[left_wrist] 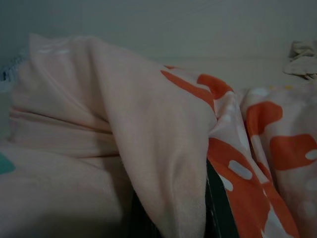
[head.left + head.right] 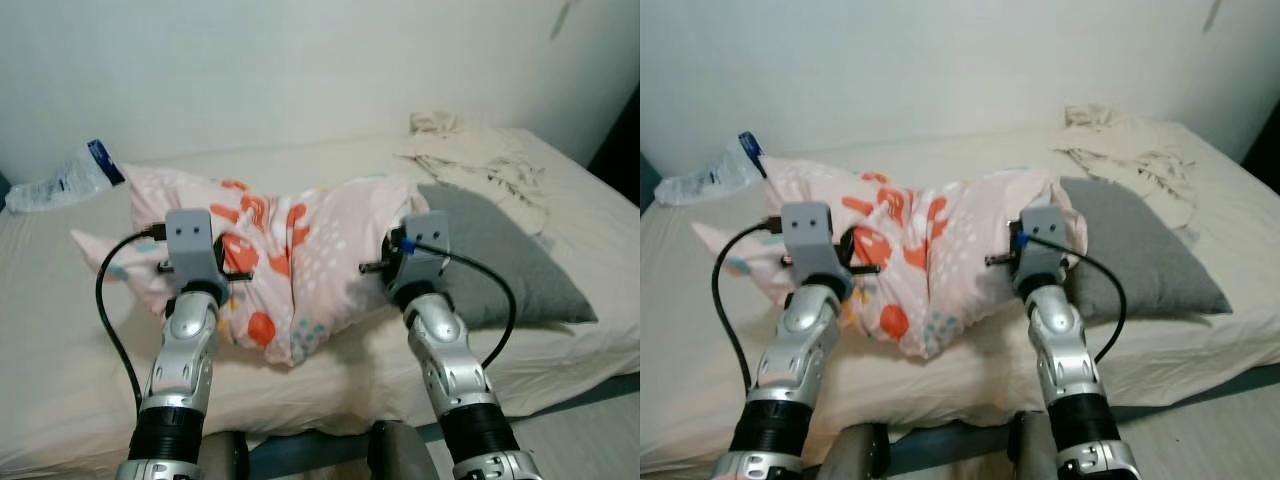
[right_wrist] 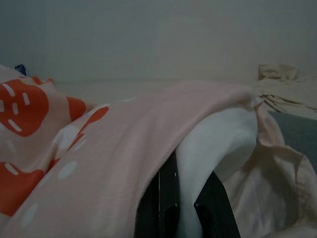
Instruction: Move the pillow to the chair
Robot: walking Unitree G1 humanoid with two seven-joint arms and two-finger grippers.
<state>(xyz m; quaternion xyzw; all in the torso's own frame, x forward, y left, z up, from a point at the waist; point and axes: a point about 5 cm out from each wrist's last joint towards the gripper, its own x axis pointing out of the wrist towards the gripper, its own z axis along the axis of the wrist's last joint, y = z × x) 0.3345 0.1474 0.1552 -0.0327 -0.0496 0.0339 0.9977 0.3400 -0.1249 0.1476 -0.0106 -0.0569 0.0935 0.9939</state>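
A: Where's the pink pillow with orange blotches (image 2: 290, 260)?
B: Near the front edge of the cream-sheeted bed (image 2: 60, 350), long axis crosswise, between both arms.
A: Grippers?
B: Left gripper (image 1: 171, 218) and right gripper (image 3: 185, 203) each pinch a fold of it, one per end. Grey pillow (image 2: 500, 255) lies beside.

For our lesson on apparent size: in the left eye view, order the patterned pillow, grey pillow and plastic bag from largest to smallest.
1. Patterned pillow
2. Grey pillow, partly hidden by the right arm
3. Plastic bag, though it lies farther back
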